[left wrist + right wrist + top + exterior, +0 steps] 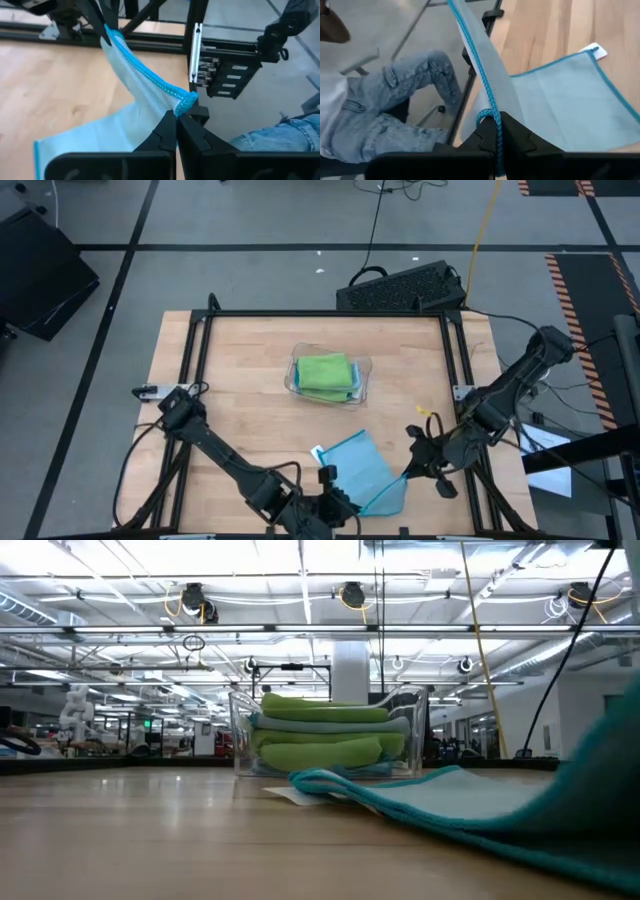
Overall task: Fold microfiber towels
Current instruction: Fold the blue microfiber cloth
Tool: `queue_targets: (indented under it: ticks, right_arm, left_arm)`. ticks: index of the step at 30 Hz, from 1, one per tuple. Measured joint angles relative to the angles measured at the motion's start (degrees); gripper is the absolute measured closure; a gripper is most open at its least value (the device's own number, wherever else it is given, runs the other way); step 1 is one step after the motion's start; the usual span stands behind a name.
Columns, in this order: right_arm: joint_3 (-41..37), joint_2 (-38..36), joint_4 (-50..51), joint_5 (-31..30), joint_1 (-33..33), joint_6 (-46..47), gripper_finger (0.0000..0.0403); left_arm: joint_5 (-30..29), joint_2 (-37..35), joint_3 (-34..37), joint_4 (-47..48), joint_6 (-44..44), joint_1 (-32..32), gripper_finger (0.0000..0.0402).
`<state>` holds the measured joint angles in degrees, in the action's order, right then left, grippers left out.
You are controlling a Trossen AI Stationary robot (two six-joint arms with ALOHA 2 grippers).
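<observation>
Clear plastic forms the tray [365, 375] at the middle of the wooden table [240, 400], and in it we see folded lime green towels [325, 370] stacked with a strip of blue between them. We hold the light blue towel [362, 470] at the table's near edge with both arms stretched low. Our left gripper [176, 116] pinches one corner of it, fingers pressed together on the stitched hem. Our right gripper [496, 119] pinches the neighbouring corner the same way. Between them the raised edge hangs taut, while the rest lies flat on the wood, its small white tag [318, 452] showing. The cloth looks soft and finely woven, with a darker blue border.
</observation>
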<state>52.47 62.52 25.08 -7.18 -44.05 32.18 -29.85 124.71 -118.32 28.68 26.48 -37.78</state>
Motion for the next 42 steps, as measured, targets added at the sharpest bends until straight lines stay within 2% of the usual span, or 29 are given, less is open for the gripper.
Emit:
queue_targets:
  ticks: [4,11,25,29,32,38,42]
  right_arm:
    - [-1.98,1.49,-2.90,-0.10,0.15,-0.28,0.0399]
    - [-2.86,4.27,-3.12,-3.11,0.24,1.02,0.0399]
    - [-2.84,10.58,-4.03,-6.29,4.74,0.14,0.0399]
    - [-2.84,12.01,-4.28,-6.32,7.15,-1.05,0.0399]
    - [-2.82,12.84,-4.25,-6.43,9.32,-2.15,0.0399]
    - [-2.82,14.30,-4.93,-6.41,14.15,-5.29,0.0399]
    - [-2.80,15.53,-6.30,-5.48,16.71,-8.08,0.0399]
  left_arm:
    - [-2.15,2.97,0.00,-0.89,1.27,0.01,0.0396]
    - [-4.48,7.64,0.04,-3.79,4.74,0.32,0.0374]
    - [-13.39,9.21,0.04,-2.55,11.69,-0.34,0.0371]
    - [-17.56,9.21,0.04,2.23,12.63,-0.76,0.0371]
    - [-19.14,9.21,0.04,8.95,16.94,-0.02,0.0371]
    - [-17.09,9.24,0.07,20.95,26.97,1.94,0.0371]
    - [-15.61,9.24,0.09,22.83,30.25,2.49,0.0371]
